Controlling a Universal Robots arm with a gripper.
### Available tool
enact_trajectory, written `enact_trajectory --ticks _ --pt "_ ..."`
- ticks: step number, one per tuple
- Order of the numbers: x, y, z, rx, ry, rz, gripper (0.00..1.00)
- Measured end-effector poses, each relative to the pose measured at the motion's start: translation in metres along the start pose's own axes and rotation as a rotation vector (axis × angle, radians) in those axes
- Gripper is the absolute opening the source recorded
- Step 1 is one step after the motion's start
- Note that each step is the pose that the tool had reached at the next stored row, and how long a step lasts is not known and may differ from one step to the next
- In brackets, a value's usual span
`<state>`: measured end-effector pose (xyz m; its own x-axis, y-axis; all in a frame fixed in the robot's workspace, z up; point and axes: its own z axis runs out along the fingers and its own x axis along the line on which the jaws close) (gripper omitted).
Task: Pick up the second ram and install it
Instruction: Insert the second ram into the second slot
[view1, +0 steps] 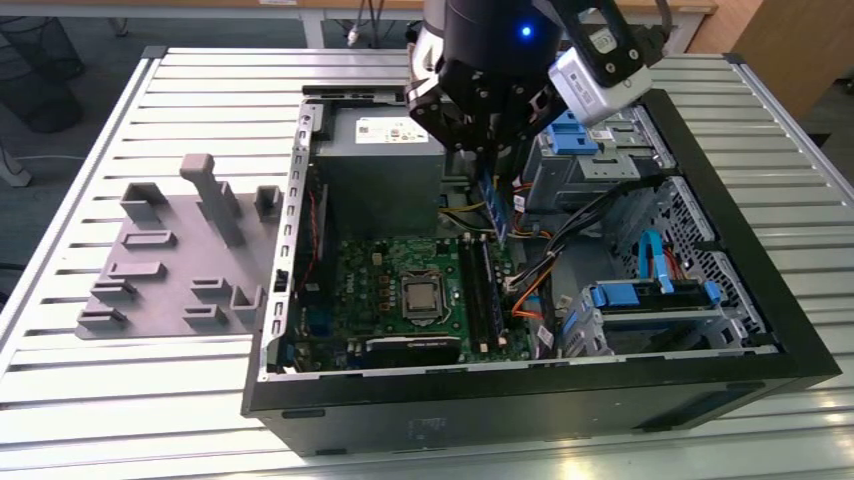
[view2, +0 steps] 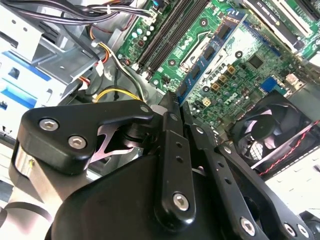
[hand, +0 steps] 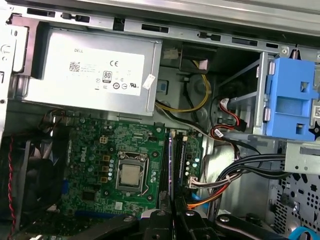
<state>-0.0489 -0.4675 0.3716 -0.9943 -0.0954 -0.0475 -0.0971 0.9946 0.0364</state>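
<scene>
So the gripper (view1: 489, 150) is hanging inside the open PC case (view1: 747, 330), right over the motherboard (view1: 387, 275), and its fingers are pinched together on the second ram (view1: 497, 205). In the exterior view you can see the stick dangling edge-down from the fingertips, blue label strip facing out, lined up above the long black slots (view1: 483, 290) that sit just to the exterior view's right of the CPU socket (view1: 420, 296). It looks like it's hovering above the slots rather than seated, though I can't tell for sure whether the bottom edge is touching. In the second wrist view the ram (view2: 212, 50) sticks out past the black fingers (view2: 170, 107) with the green board behind it, and a case fan (view2: 270, 127) sits off to the side. The first wrist view looks straight down the thin edge of the stick (hand: 171, 165), sitting between the slot rows, with the silver power supply (hand: 90, 70) further back. Over on the slatted table (view1: 200, 80), the grey fixture block (view1: 180, 255) sits right beside the case, on the exterior view's left.
</scene>
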Motion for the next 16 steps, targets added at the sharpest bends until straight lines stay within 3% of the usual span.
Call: enact_trajectory --ticks 8,16 --pt "-0.0027 -0.0004 0.0039 -0.0003 0.0141 0.022 0.14" --pt "-0.003 -0.0004 0.0043 -0.0002 0.0147 0.026 0.14"
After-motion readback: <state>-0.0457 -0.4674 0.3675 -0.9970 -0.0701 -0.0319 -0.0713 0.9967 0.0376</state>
